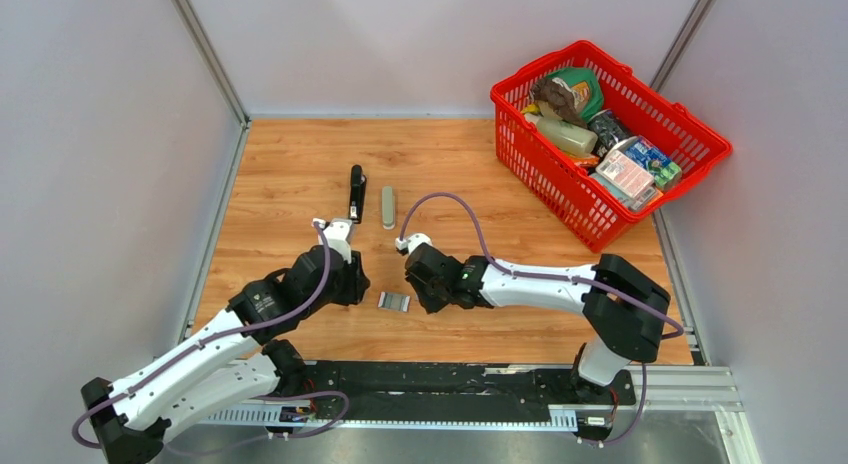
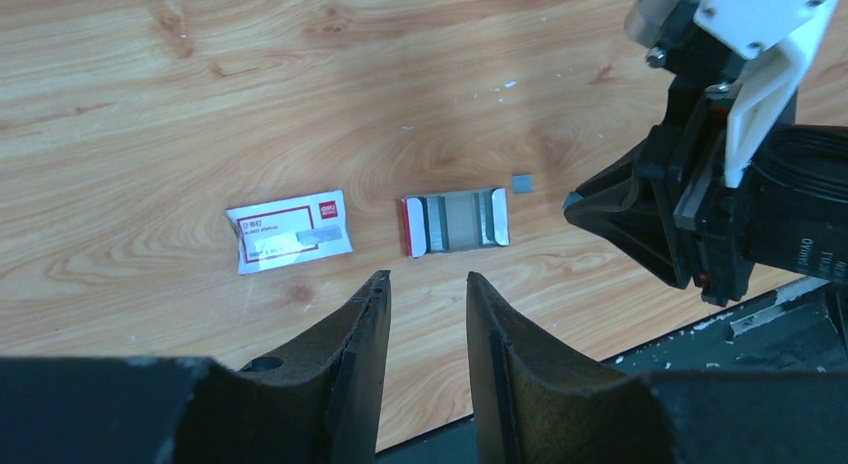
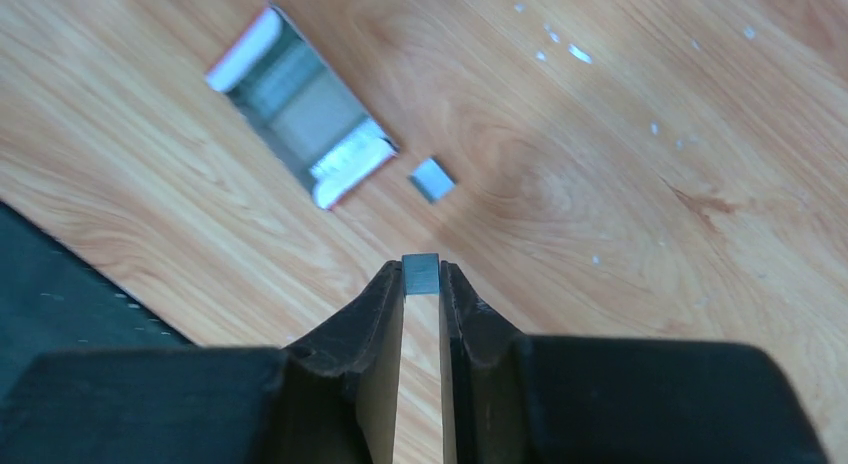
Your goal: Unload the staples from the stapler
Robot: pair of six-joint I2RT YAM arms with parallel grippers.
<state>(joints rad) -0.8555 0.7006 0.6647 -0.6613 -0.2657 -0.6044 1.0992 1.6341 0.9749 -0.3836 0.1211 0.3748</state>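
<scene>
Pinched nearly shut on a short strip of staples (image 3: 421, 273), the right gripper (image 3: 421, 280) should be held level and opened low over the open tray (image 3: 300, 109) at eleven o'clock in its wrist view, with the left gripper (image 2: 427, 282) half-open and empty alongside and the stapler (image 1: 356, 191) farther off toward eleven o'clock.

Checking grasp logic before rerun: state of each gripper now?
Left gripper: open, empty.
Right gripper: closed on a short bit of staples.

I have open tabletop (image 1: 280, 174) left of the stapler (image 1: 356, 192); the grey oblong (image 1: 388, 206) crowds its right side, the red basket (image 1: 545, 179) fills the far right corner
</scene>
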